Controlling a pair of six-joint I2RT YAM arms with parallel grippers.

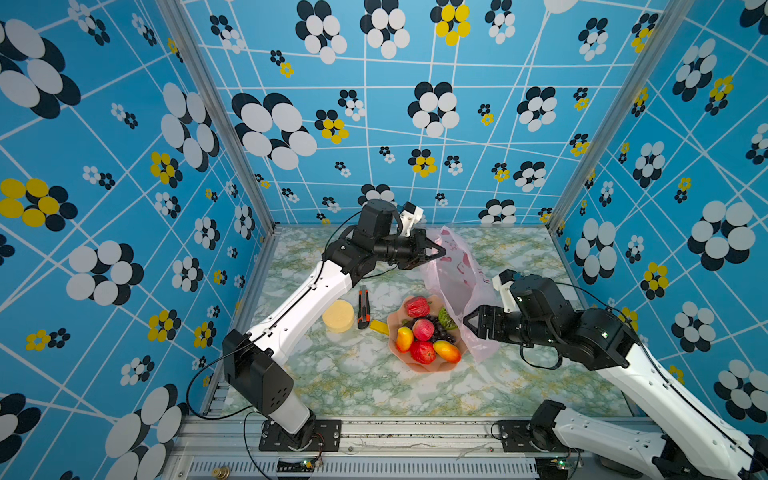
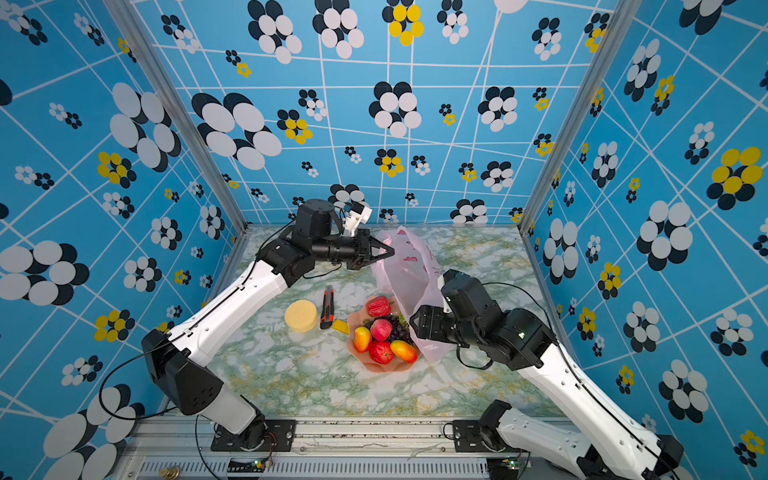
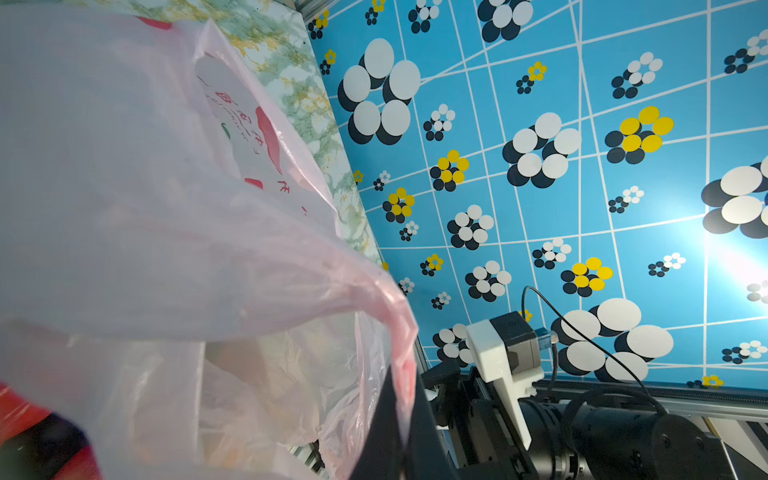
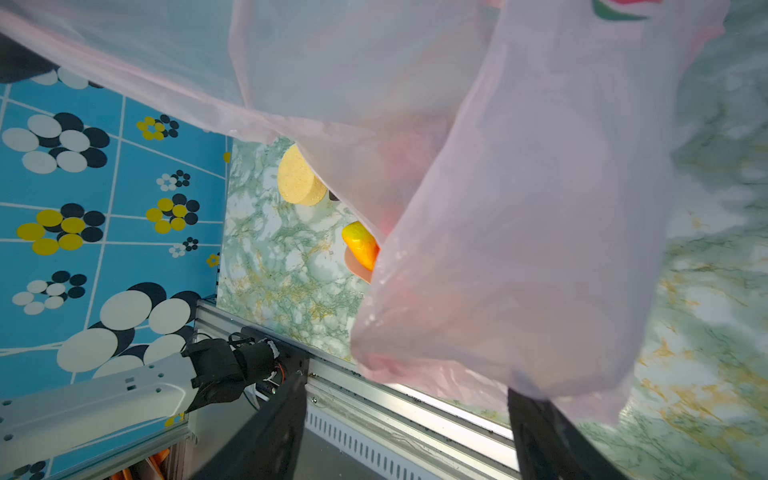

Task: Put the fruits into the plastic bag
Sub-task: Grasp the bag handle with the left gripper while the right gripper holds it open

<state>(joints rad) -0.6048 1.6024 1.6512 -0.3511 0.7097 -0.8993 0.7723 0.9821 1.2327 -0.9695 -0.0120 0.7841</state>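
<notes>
Where the plastic bag (image 1: 457, 286) hangs mid-frame, it veils the right rim of the bowl (image 1: 419, 366), fruits (image 1: 424, 332) heaped inside; my left gripper (image 1: 441, 251) clamps the bag's top edge, my right gripper (image 1: 468, 325) gapes beside it.

Table (image 1: 353, 374) is that green marble-look stuff. A pink scalloped bowl (image 1: 430, 366) sits just beside the fingers of the right gripper (image 1: 468, 326). Farther out from them: a flat yellow piece (image 1: 379, 327), an orange utility knife (image 1: 363, 307), a pale yellow disc (image 1: 338, 316).

Hanging plastic bag (image 1: 457, 282) overhangs the bowl's (image 1: 417, 368) right side — left, front approaches open.
</notes>
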